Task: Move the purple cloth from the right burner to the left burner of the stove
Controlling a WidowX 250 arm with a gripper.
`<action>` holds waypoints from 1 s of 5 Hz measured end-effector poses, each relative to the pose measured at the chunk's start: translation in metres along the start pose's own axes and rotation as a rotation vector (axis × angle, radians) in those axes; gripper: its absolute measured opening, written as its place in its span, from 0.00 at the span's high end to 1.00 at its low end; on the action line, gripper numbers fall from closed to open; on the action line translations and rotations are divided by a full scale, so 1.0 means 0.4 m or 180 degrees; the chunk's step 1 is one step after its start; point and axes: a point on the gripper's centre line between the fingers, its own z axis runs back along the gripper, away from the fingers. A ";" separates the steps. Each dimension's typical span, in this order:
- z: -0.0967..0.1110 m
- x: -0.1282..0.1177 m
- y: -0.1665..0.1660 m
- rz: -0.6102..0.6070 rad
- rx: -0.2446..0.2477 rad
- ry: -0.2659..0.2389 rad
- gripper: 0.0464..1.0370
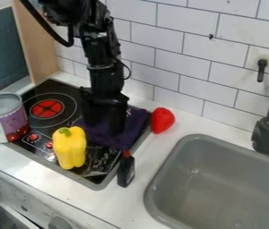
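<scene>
Black gripper [105,125] hangs over the stove, directly at a dark purple cloth [105,136]. Fingers spread apart, cloth visible between them; whether they touch it, cannot tell. Cloth: soft, loosely rumpled, lying across the sink-side part of the stove top [98,175], which is flat, black and glossy with a printed red burner. Near the cloth's front corner, a tool [125,171] with a smooth black handle and a red neck lies partly beyond the stove edge. Yellow bell pepper [70,148], lobed, with a green stem, stands upright in front of the cloth. Red rounded object [162,120], tapered, on the white worktop [137,197] beside the stove. Metal can [4,117], ridged lid, paper label, at the stove's far-left side. Grey sink [214,188], rounded corners, to the right.
</scene>
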 end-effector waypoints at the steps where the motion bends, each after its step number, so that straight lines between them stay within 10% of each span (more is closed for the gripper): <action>1: 0.002 -0.006 0.029 0.0045 0.0150 0.0176 0.04; 5: 0.047 -0.108 0.322 0.0591 0.0402 0.0430 0.04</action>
